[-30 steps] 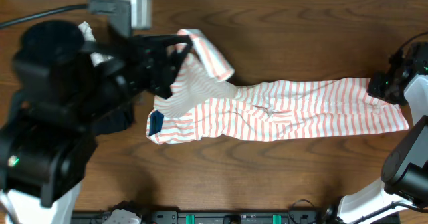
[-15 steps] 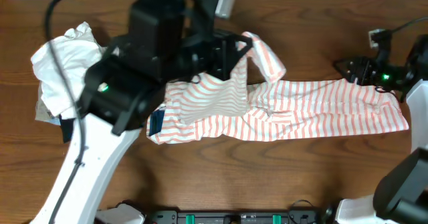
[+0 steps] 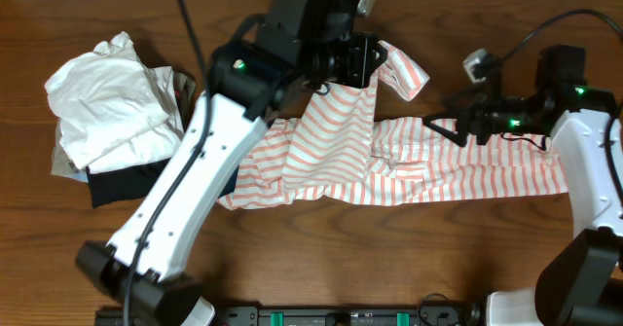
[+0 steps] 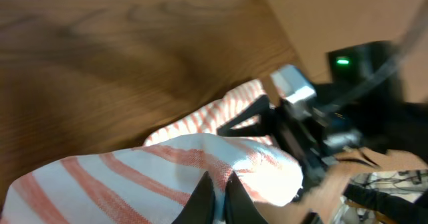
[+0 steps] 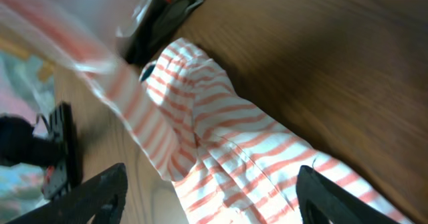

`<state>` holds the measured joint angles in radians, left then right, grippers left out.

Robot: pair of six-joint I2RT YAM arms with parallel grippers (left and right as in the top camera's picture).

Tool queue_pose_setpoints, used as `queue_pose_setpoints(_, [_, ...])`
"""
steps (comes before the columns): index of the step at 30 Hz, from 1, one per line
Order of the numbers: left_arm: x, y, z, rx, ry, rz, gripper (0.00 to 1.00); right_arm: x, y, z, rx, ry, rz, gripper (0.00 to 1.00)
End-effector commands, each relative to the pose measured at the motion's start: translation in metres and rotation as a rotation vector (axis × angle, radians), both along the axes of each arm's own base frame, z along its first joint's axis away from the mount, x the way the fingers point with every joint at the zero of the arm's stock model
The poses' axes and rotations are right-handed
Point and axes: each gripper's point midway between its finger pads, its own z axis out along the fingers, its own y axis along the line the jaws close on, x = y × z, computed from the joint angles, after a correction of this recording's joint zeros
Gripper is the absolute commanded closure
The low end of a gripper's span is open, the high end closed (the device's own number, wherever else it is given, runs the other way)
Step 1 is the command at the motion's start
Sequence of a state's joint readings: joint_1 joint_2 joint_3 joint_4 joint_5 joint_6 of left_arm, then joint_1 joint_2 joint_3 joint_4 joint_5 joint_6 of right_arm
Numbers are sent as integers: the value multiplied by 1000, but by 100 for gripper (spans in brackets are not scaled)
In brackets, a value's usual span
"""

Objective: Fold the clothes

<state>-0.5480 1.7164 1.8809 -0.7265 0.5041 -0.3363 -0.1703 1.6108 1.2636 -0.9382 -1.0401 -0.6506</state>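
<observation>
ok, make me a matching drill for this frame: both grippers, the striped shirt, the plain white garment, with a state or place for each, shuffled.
Column one:
1. left gripper
2. right gripper
3. striped shirt
4. plain white garment

Column two:
A. crumpled heap on the left side
B. open, fingers wide apart over the stripes
C. stretched out long, one part lifted
D. shut on a fold of striped cloth

Pairs: 1-D, 2-B, 3-C, 4-A

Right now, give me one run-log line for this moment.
left claw: shut on striped shirt, corner lifted | right claw: open above shirt | fold: not done | spare clothes: heaped on left side
</observation>
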Motion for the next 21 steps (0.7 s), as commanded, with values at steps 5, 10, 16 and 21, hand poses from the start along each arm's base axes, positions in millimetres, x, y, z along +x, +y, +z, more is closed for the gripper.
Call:
queue_pose_setpoints(5, [22,-8,-40,64,42,15,94,-10,22,26,-23,-149,101,14])
queue_pose_setpoints(10, [23,-9,-43,67,48,14,94,-8,23,37,-38,-217,105,7])
queue_pose_setpoints(16, [7,-20,-37,4,86,-74,94,5,17,40,-93,-280,73,3])
queue_pose_setpoints(21, [3,-20,-39,3,105,-87,94,20,9,39,-150,-319,32,2])
